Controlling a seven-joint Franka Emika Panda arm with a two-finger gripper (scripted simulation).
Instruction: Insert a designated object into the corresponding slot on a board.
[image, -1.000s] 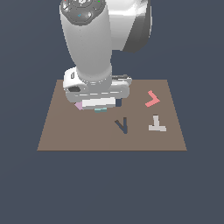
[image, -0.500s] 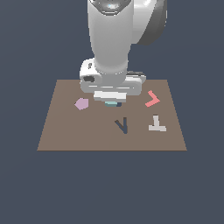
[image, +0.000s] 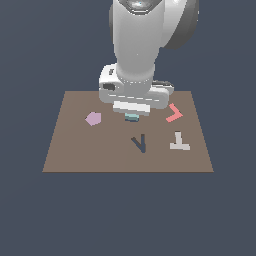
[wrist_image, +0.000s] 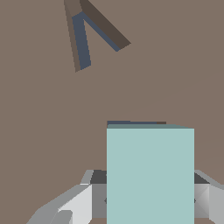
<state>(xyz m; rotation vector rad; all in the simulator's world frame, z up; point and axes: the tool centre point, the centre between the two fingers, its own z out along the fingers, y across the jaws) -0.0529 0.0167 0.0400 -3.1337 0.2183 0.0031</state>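
teal block (wrist_image: 150, 175) is held between the two fingers (wrist_image: 70, 205) of the gripper (image: 131, 116), jaws narrowed onto its sides; in the exterior view only a sliver of it shows under the hand, low over the middle of the board (image: 75, 150). in the wrist view a thin dark strip of the slot (wrist_image: 135, 124) peeks out just past the block's far edge, so the block looks nearly over its cutout but offset a little from it. whether the block already touches the board i cannot tell.

judged step: carry is done, alignment over the slot in hand, insertion not yet done. next move likely calls for a small shift toward the visible dark edge, sides kept square to the cutout, then a straight descent and release.

around it: v-shaped cutout (image: 139, 143) nearer the viewer, lilac pentagon (image: 93, 118) to the exterior view's left, red angle piece (image: 174, 114) and grey t piece (image: 179, 142) to its right, all well apart from the block.
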